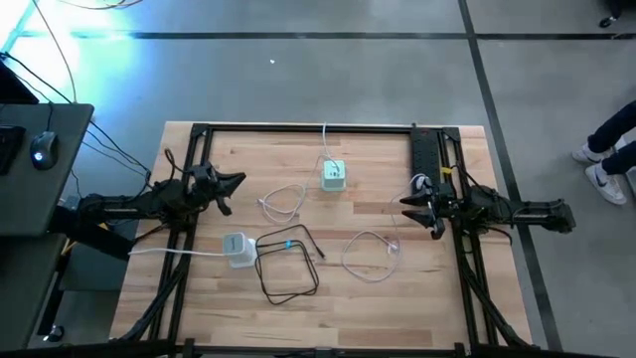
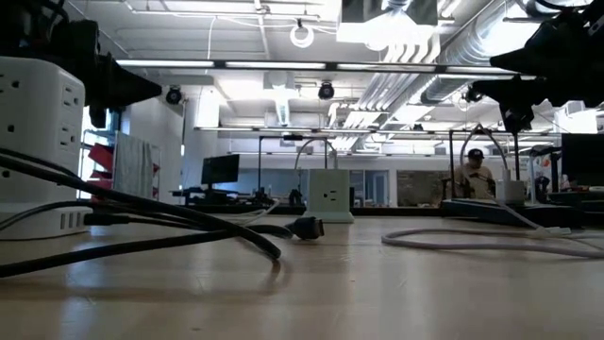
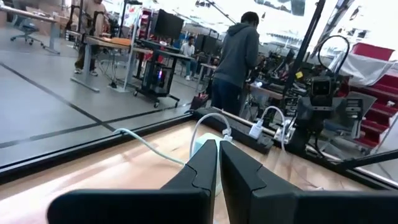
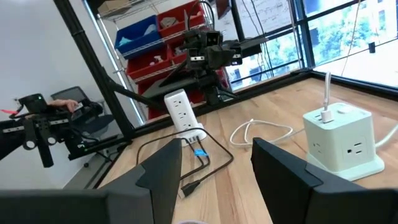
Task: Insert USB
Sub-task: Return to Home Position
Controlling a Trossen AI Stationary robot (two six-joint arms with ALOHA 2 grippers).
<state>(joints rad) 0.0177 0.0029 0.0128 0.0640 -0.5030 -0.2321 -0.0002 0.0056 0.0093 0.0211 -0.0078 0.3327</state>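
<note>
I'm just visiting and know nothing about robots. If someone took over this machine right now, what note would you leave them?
Left gripper: shut, empty, raised over the left side of the table.
Right gripper: open, empty, raised over the right side.
Black USB cable looks plugged into the white outlet extension; the cube adapter has a white lead in its top.
Plugging looks done. Left: park both arms at home.

No text, brand, number or sign can be read anywhere. The white outlet extension (image 4: 185,115) and the pale green cube outlet (image 4: 342,140) show only sockets on plain faces. Marks on the pinned-up sheets (image 4: 273,11) are too small to read.
</note>
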